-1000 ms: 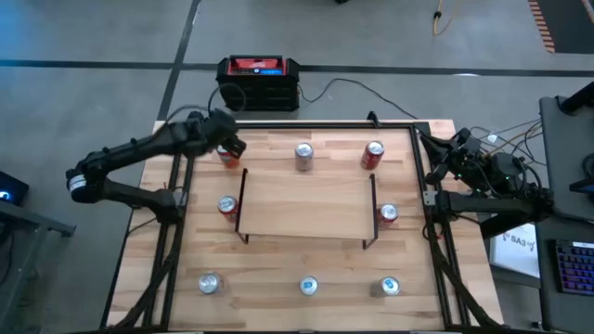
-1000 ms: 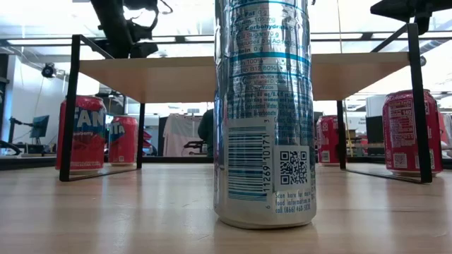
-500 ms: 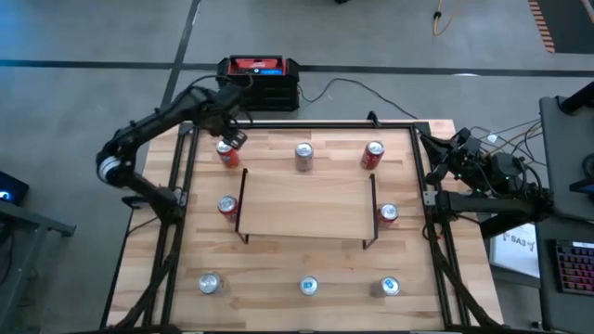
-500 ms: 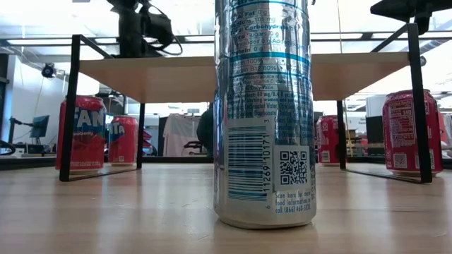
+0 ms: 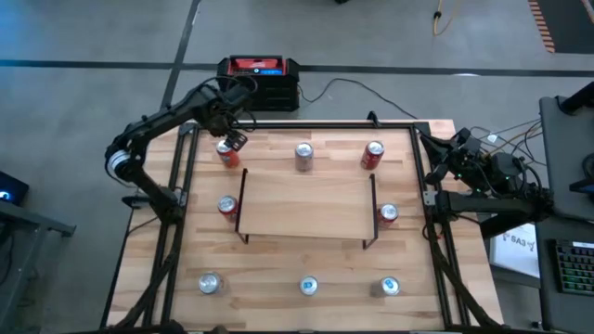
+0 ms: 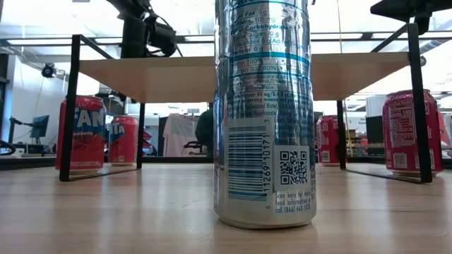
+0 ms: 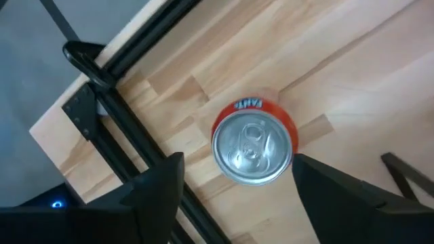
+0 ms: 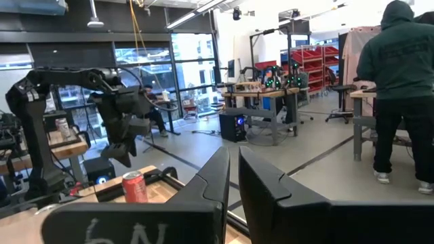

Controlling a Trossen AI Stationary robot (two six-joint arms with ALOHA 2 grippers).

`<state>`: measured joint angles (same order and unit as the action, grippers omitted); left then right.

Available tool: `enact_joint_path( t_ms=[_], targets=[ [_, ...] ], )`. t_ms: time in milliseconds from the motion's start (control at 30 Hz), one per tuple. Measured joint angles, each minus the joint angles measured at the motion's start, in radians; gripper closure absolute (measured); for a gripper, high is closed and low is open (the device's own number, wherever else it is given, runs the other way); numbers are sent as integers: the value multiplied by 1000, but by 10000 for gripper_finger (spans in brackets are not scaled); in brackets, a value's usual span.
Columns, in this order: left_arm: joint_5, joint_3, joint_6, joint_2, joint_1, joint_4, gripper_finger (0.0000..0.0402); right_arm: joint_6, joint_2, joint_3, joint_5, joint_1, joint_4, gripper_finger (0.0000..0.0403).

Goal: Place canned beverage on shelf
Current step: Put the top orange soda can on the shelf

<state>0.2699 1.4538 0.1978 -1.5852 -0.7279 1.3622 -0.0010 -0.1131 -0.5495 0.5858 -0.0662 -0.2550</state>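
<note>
A red canned beverage (image 7: 254,142) stands upright on the table's far left corner (image 5: 225,153). My left gripper (image 7: 237,166) hangs over it, pointing steeply down. It is open, with one finger on either side of the can's top and clear of it, and it also shows above the can in the high view (image 5: 229,137). The shelf (image 5: 306,206), a light-wood board on thin black legs, stands mid-table with nothing on it. My right gripper (image 8: 232,169) waits shut at the table's right edge (image 5: 445,160).
Several more cans stand around the shelf: red ones (image 5: 227,206), (image 5: 373,153), (image 5: 387,214), silver ones (image 5: 303,156), (image 5: 210,283), (image 5: 308,286), (image 5: 390,286). The black table frame (image 7: 135,146) runs close beside the far-left can. A person (image 8: 397,88) stands in the room beyond.
My left arm has swung round toward the table's far edge. Its gripper has stayed over the far-left red can and has tipped to point more steeply down at it. No can has moved.
</note>
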Motion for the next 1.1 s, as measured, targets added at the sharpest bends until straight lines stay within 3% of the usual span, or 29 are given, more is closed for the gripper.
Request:
enact_joint_path(
  t_ms=[233, 700, 1100],
  targets=[
    [-28, -60, -6, 4, -25, -65, 112, 0, 0, 0, 0, 0, 0, 380],
    [-101, -169, -11, 2, -47, -143, 111, 0, 0, 0, 0, 0, 0, 380],
    [-97, -214, 0, 6, -66, -205, 110, 0, 0, 0, 0, 0, 0, 380]
  ],
)
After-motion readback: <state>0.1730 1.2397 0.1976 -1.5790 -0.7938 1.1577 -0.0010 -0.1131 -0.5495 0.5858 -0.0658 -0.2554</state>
